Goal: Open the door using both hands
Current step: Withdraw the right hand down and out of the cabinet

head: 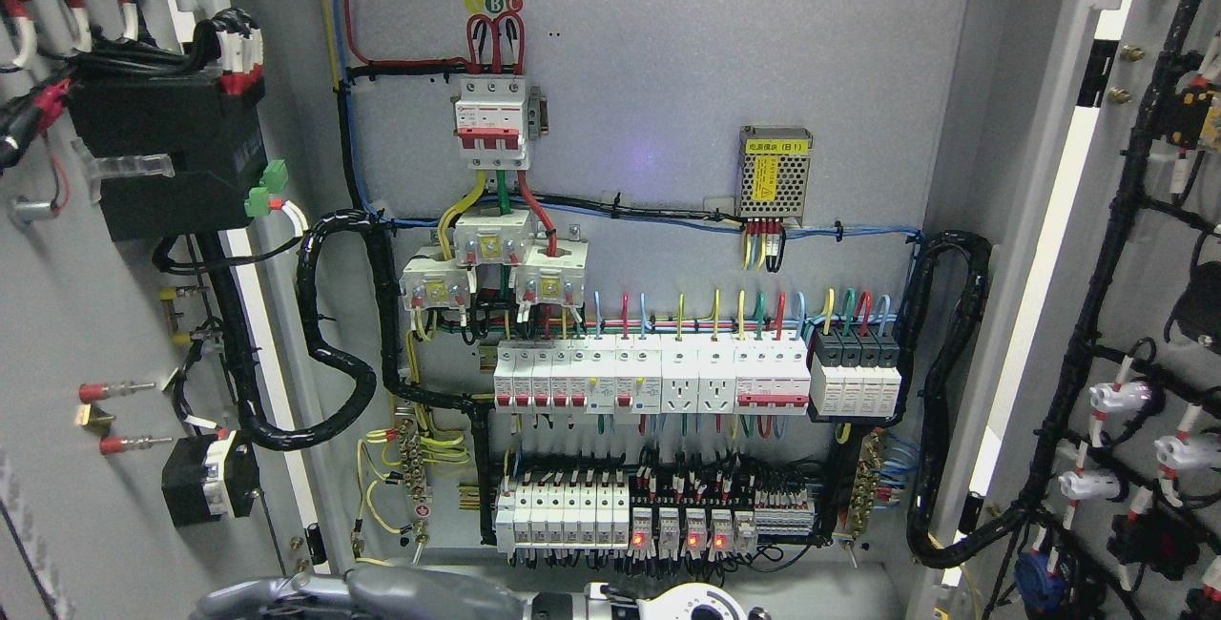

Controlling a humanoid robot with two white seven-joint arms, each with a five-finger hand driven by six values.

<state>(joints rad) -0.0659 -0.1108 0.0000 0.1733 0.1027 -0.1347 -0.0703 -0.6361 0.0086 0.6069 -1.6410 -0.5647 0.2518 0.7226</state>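
The cabinet stands open, and both doors are swung wide. The left door (86, 334) fills the left edge of the picture and the right door (1135, 296) fills the right edge; we see their inner faces. Both are flat grey painted metal sheets with a matte look.

On the left door there is a black box (167, 157) with green plugs, a smaller black block lower down, and red-tipped pins. A thick black corrugated hose (320, 353) bends from this door into the cabinet. The right door carries a long black cable bundle (1107, 296) that runs from top to bottom, with white and black round parts branching from it.

Between the doors is the grey back panel (668, 76), smooth and slightly speckled. At the top middle sits a white breaker (493, 119) with a red bar, fed by red wires. To its right is a small perforated metal box (775, 172) with a yellow label. Lower, a row of white breakers (649, 377) has red, yellow, green and blue wires going in from above. Below it a second row of terminals (658, 515) shows small red lights.

At the bottom edge, a hand (401, 596) of grey, rounded shell points left, its arm coming in from the bottom middle. A white and black round joint is near the middle. I cannot tell whether the fingers are apart or together, because the hand is only partly visible.
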